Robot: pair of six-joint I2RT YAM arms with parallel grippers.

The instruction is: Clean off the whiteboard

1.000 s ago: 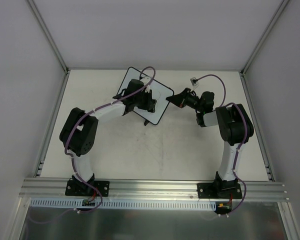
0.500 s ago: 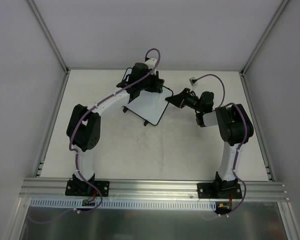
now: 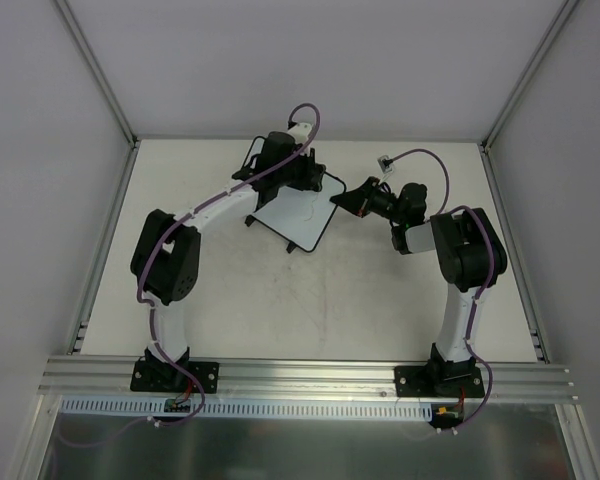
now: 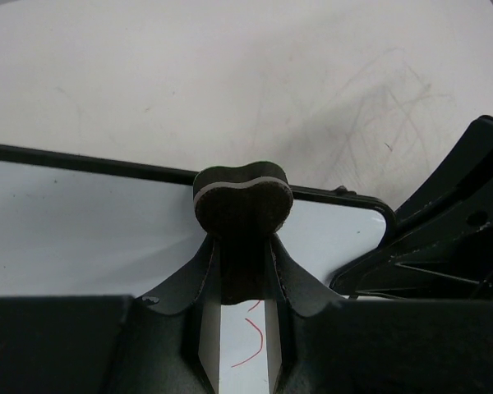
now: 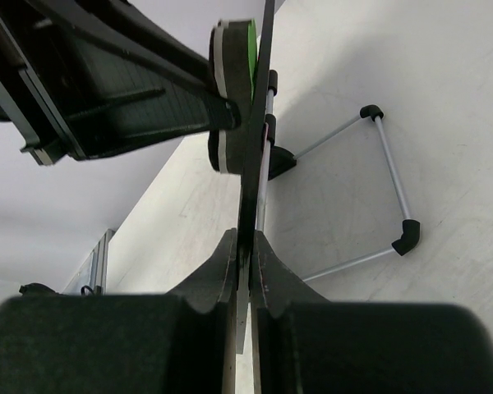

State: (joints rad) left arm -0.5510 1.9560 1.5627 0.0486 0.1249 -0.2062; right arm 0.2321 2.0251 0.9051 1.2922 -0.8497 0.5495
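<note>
Left pincer (image 4: 242,246) is clamped on a dark felt eraser (image 4: 243,197). Right pincer (image 5: 248,246) is closed on the right-hand edge of the whiteboard (image 3: 305,215), steadying it. Largest risk, as judged: the eraser presses against the board face from one side only, so a hard stroke could lever the board out of the right pincer's thin edge grip, or skid its wire stand (image 5: 390,172) across the worktop (image 3: 280,300). Next: the two pincers work close together near that edge, and a stroke carried too far right could knock one into the other. Smaller: the eraser sits between the fingers by its narrow back and could twist or pull out if it drags. Smallest: a red mark (image 4: 253,349) shows between the left fingers, below the eraser, and could be missed if the strokes stay near the top edge. Position: the board stands at the far middle of the worktop. Its face is under and against the left pincer's eraser, near the top frame. It runs edge-on straight out from between the right fingers.
</note>
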